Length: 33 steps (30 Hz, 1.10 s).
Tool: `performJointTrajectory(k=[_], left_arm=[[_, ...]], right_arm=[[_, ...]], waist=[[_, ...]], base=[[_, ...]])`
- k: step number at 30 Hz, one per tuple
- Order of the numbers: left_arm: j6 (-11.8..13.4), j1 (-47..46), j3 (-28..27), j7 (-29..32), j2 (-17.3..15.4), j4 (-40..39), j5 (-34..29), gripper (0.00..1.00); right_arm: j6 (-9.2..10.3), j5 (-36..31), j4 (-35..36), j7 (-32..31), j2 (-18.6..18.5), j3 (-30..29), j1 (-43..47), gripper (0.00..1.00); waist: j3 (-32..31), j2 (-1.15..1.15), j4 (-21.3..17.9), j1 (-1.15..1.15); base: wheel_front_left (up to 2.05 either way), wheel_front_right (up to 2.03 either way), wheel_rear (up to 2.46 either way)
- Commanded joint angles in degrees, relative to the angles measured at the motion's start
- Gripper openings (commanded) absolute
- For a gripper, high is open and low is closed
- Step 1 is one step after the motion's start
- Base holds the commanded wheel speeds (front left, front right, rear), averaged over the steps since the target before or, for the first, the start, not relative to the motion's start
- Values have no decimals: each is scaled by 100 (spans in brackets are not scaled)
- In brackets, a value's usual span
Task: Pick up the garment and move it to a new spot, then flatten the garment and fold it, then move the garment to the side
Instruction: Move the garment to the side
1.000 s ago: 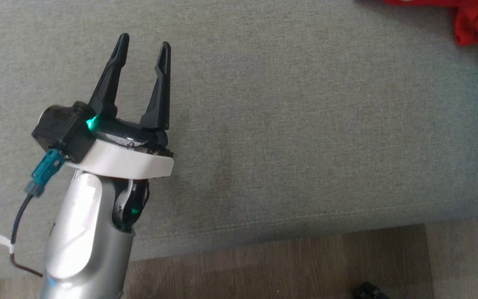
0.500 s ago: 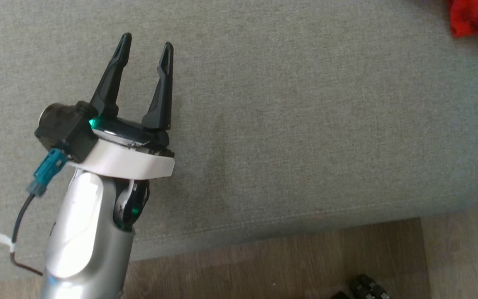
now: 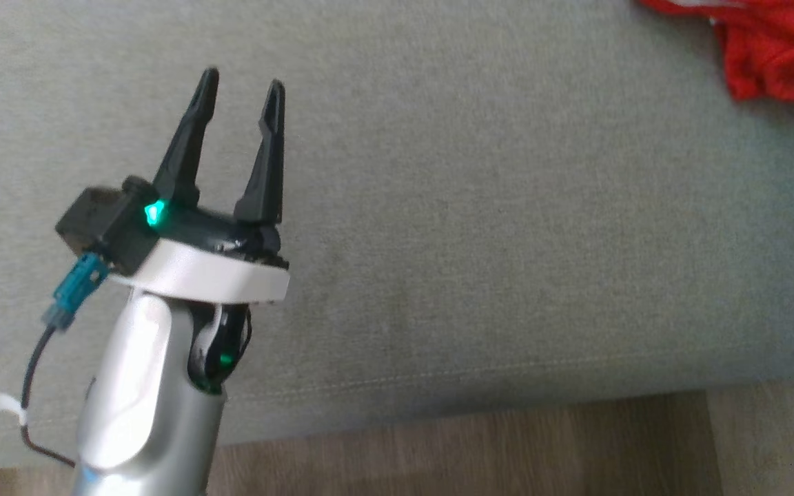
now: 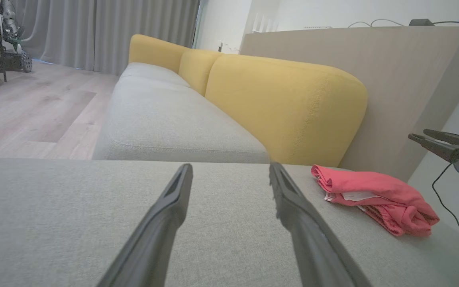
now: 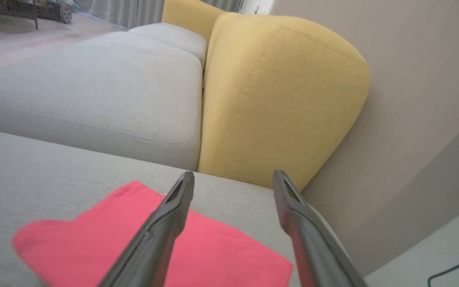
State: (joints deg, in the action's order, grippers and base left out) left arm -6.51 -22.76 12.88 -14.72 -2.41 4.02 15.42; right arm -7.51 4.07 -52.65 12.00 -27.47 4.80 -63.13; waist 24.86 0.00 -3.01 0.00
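Garment (image 3: 776, 62) lies at upper right; bare cushion (image 3: 507, 241) spans centre down to its front edge. Left gripper (image 3: 242, 79) and right gripper (image 5: 233, 175) both spread, empty.

Red against grey: the red crumpled fabric garment (image 3: 776, 55) (coral pink in both wrist views) stands out from the plain grey-green woven sofa seat (image 3: 507, 241), whose seam is stitched in paler thread. The padded sofa backrests (image 4: 285, 103) are mustard yellow. The left gripper (image 3: 242, 78) has black fingers, a white wrist collar (image 3: 204, 275), a silver forearm (image 3: 142, 399), a green indicator light (image 3: 154, 212) and a teal cable plug (image 3: 76, 289). The right gripper (image 5: 234, 173) is dark grey. The plank floor (image 3: 473, 448) is brown wood grain, the pleated curtains (image 4: 94, 32) pale grey, the wall panel (image 4: 393, 79) beige.
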Motion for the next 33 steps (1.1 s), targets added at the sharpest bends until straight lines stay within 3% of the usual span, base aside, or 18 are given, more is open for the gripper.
performJointTrajectory(k=[1, 9, 17, 33], left_arm=[[48, 141, -141, -28, -47, -194, 79, 100], [228, 694, -289, -28, -47, -317, 292, 100], [294, 1165, -349, -28, -47, -294, 350, 100], [378, 1980, -273, -28, -47, -61, 298, 100]], right_arm=[[2, -7, 332, -20, 205, -47, 179, 100], [2, 487, 1419, 117, 1004, 206, 1282, 100], [2, 970, 2259, 240, 1482, 353, 2652, 100], [2, 724, 3458, 298, 2317, 29, 4819, 100]], waist=[[-421, 0, 210, 0], [-1319, 0, 712, 0], [-1765, 0, 1008, 0], [-2297, 0, 1143, 0]], base=[[0, 0, 0], [0, 0, 0], [0, 0, 0], [0, 0, 0]])
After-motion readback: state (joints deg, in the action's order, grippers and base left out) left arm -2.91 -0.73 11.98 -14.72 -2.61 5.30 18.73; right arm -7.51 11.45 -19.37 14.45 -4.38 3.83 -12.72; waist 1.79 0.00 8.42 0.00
